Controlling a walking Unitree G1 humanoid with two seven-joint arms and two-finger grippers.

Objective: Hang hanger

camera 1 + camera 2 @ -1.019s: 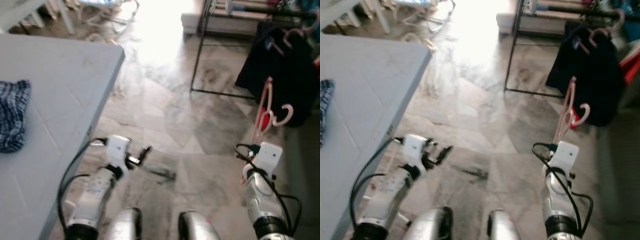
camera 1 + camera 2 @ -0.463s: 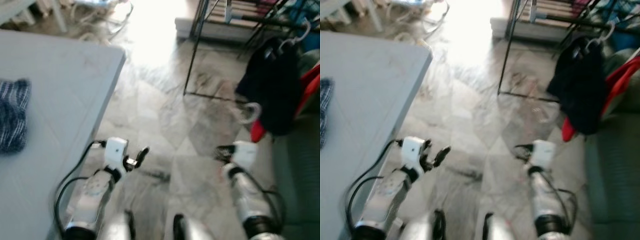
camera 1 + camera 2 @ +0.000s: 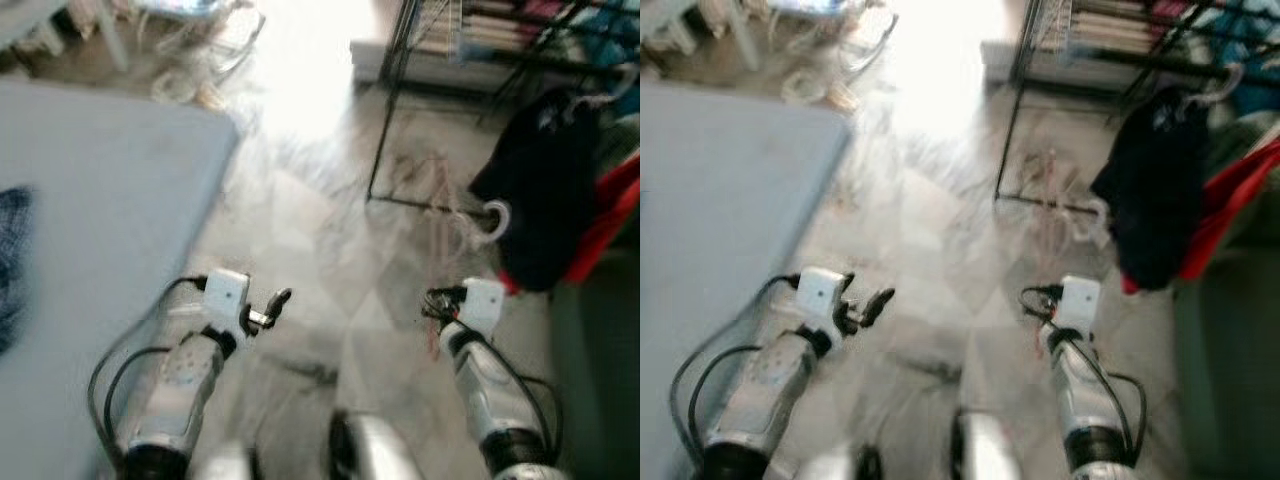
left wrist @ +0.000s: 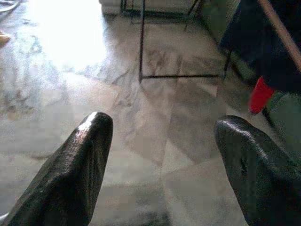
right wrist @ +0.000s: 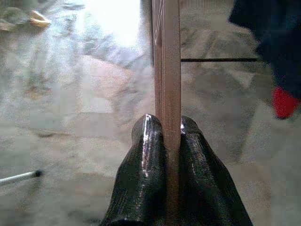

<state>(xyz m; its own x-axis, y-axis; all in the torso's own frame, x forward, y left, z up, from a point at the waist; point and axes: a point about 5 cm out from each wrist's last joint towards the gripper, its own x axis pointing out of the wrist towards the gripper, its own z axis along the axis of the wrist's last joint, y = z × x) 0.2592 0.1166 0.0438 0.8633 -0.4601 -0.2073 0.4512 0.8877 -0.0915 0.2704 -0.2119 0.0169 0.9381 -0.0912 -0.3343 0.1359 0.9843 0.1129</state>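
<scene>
A pale pink hanger (image 5: 170, 70) is clamped between the two black fingers of my right gripper (image 5: 170, 123), its bar running straight away from the wrist. In the left eye view the hanger (image 3: 478, 220) is a blur above my right arm, with its hook near the dark garment (image 3: 545, 180). That garment hangs on the black metal clothes rack (image 3: 385, 100) ahead on the right, with a red garment (image 3: 603, 212) beside it. My left gripper (image 4: 162, 127) is held low over the marble floor, open and with nothing between its fingers.
A grey-blue table (image 3: 100, 200) stands close on my left with a blue checked cloth (image 3: 8, 255) on it. A dark green surface (image 3: 600, 380) lies at the right edge. Cables and white furniture legs (image 3: 190, 60) clutter the far floor. Bright glare covers the floor ahead.
The whole view has shifted and blurred, so the camera is moving. The rack and garments look about the same size in view. My right gripper still holds the hanger; the left one stays open.
</scene>
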